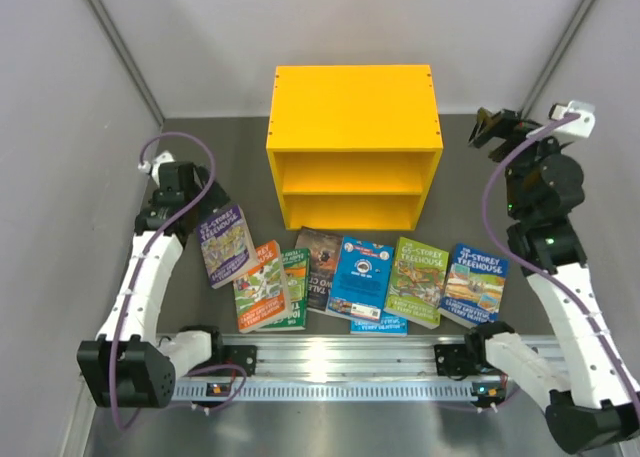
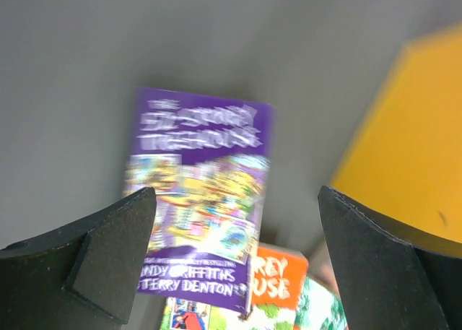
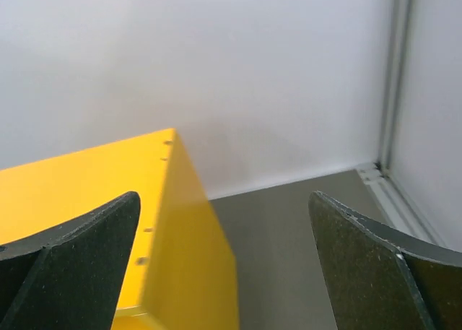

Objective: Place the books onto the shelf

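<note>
The yellow shelf (image 1: 354, 147) stands at the back middle of the table, both compartments empty. Several books lie flat in a row in front of it: a purple one (image 1: 226, 245) at the left, then orange (image 1: 260, 287), a dark one (image 1: 318, 267), blue (image 1: 361, 277), green (image 1: 419, 280) and another blue (image 1: 475, 283). My left gripper (image 1: 185, 199) hovers open above the purple book (image 2: 195, 164), with nothing between its jaws (image 2: 237, 200). My right gripper (image 1: 493, 127) is raised and open beside the shelf's right side (image 3: 86, 193); its jaws (image 3: 224, 200) are empty.
White enclosure walls close in the back and both sides. A metal rail (image 1: 340, 362) runs along the near edge between the arm bases. A small blue book (image 1: 378, 325) sticks out under the row. The orange book (image 2: 278, 279) partly lies under the purple one.
</note>
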